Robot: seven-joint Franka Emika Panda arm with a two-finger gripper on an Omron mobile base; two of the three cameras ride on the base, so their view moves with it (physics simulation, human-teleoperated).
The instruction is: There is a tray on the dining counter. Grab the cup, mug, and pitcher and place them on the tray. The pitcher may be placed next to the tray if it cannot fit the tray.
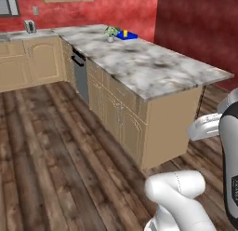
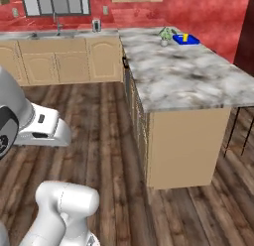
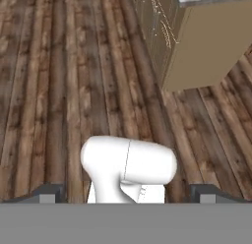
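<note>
Tool (image 3: 126, 194) with fingers wide apart, nothing between them, aimed down at the wooden floor (image 3: 49, 90) beside the worktop (image 1: 139, 57) end. Blue tray (image 1: 127, 36) sits at the worktop's far end, well away from the tool, with the yellow cup (image 1: 125, 33) on it.

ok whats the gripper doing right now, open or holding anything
gripper: open, jaws wide apart, nothing between them, just wood floor below.

White rounded arm segments with dark joints and a grey-tipped pincer (image 3: 126, 193).
</note>
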